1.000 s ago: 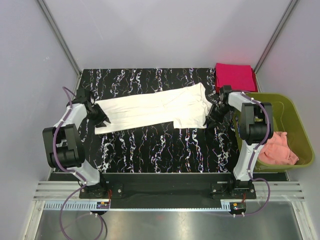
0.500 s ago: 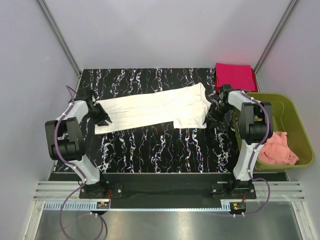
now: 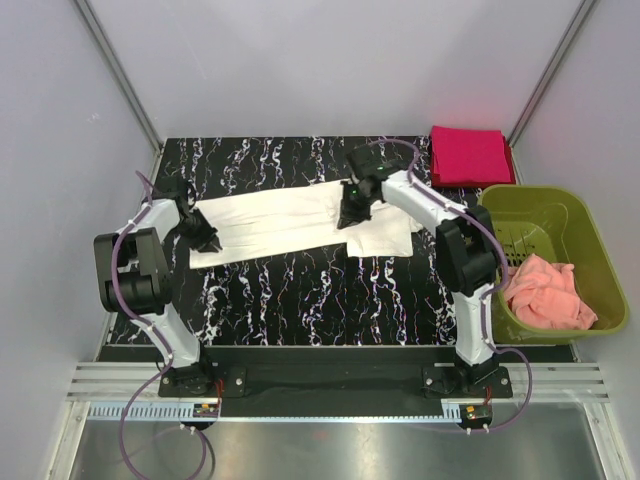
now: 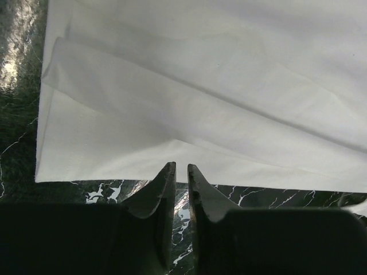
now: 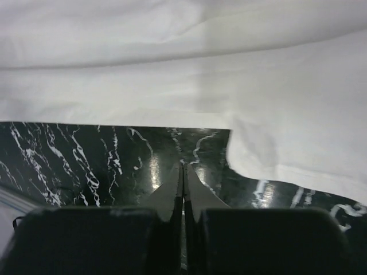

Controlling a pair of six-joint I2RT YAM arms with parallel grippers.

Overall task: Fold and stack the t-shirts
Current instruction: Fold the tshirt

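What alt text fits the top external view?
A cream-white t-shirt lies folded into a long strip across a black marbled table, the left pincer at its left end and the right pincer over its middle. A folded magenta-red t-shirt sits at the far right corner, beside a green bin holding pink cloth.

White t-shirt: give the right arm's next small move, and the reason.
Probably open the right gripper and ease it forward onto the near edge of the white t-shirt. Its jaws are shut with no cloth between them and dark table showing behind the tips, while the left gripper sits at the hem.
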